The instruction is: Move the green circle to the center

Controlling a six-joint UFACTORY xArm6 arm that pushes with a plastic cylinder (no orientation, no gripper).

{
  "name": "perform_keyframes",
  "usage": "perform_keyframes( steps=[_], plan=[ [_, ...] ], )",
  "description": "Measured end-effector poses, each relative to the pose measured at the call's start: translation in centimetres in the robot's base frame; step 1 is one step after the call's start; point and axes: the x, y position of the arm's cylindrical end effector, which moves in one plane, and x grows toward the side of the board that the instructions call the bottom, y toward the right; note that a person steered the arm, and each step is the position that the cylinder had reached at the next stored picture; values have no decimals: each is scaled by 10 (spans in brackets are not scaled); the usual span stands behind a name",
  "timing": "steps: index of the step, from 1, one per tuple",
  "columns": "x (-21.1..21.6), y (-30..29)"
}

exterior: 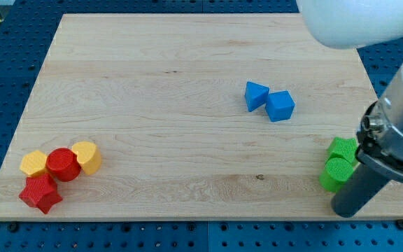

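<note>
The green circle (337, 173) lies near the board's right edge, low in the view, touching a second green block (343, 148) just above it. My dark rod comes down at the view's lower right, and my tip (345, 210) rests on the board just below and slightly right of the green circle, close to it or touching it. The arm's body hides part of both green blocks' right sides.
Two blue blocks (257, 95) (280, 106) sit side by side right of the board's middle. At the lower left corner cluster a yellow block (34, 163), a red circle (63, 164), another yellow block (87, 157) and a red star-like block (40, 193).
</note>
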Motion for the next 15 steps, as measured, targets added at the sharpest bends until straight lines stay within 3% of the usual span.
perform_keyframes(
  steps=[2, 5, 11, 13, 15],
  plan=[
    [0, 17],
    [-34, 8],
    [-112, -90],
    [-123, -146],
    [-116, -156]
  ],
)
